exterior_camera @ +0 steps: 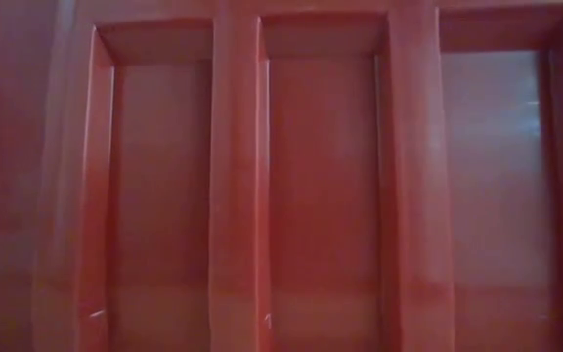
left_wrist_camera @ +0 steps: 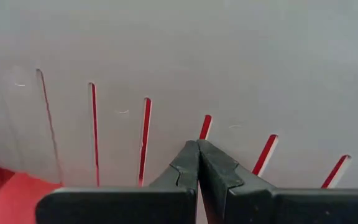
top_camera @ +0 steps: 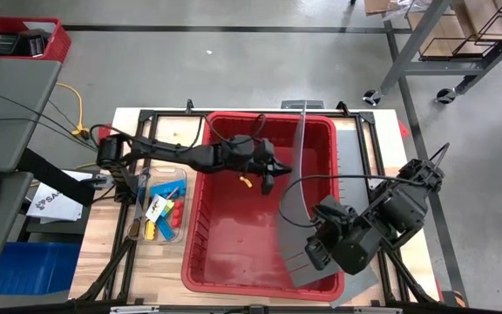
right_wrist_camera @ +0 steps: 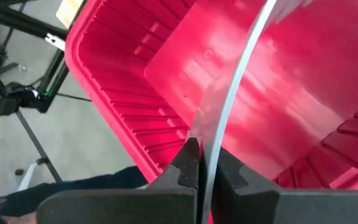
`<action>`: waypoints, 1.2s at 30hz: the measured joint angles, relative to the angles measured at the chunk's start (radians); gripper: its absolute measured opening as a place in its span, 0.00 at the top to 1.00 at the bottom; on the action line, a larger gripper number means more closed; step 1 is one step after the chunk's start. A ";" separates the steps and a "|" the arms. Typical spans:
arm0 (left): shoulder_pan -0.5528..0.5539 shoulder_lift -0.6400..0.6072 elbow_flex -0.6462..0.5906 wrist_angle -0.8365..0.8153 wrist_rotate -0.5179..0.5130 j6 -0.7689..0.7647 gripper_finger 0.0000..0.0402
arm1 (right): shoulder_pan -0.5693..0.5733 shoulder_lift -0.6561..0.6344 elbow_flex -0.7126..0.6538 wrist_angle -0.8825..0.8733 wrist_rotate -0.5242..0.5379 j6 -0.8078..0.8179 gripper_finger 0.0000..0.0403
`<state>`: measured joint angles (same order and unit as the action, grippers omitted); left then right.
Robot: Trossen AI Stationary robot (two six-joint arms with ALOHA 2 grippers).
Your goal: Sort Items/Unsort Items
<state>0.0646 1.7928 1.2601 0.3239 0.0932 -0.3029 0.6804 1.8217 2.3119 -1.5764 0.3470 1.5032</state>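
A grey slotted divider panel [top_camera: 296,187] stands on edge inside the red bin [top_camera: 200,262], bowed, and its far end [top_camera: 304,109] reaches the bin's far wall. My right gripper [top_camera: 315,253] is shut on the panel at its near end. My left gripper [top_camera: 277,167] reaches into the bin from the left, shut, with its tips right at the panel's slotted face [left_wrist_camera: 166,74]. The items [top_camera: 159,211], yellow, red, blue and green pieces, lie in a clear tray left of the bin. My left gripper [left_wrist_camera: 197,146] holds its shut fingertips level against or just short of the panel's slotted face [left_wrist_camera: 207,124]; I cannot tell whether they touch. My right gripper [right_wrist_camera: 202,165] pinches the panel's thin edge [right_wrist_camera: 211,146] between its two fingers, near the panel's near end. The fingers slant down from the table's near right. The panel stands on edge in the bin, curved toward the left.
The bin's red ribbed wall [exterior_camera: 281,196] fills the low view. A small orange bit [top_camera: 247,181] shows under the left arm inside the bin. The black frame [top_camera: 146,115] runs around the table, and cables trail at the left.
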 joint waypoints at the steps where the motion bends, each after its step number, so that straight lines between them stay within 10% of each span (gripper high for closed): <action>1: 0.000 0.006 -0.001 0.016 -0.001 -0.007 1.00 | 0.000 0.000 0.000 -0.002 -0.016 -0.011 1.00; 23: 0.028 0.022 0.001 -0.155 0.017 0.026 1.00 | -0.043 0.046 -0.004 0.002 -0.086 -0.016 1.00; 36: 0.042 0.024 0.000 -0.330 0.330 -0.140 1.00 | -0.052 0.065 -0.004 0.013 -0.174 0.060 1.00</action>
<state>0.1069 1.8169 1.2605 -0.0057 0.4228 -0.4424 0.6285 1.8866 2.3081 -1.5639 0.1734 1.5635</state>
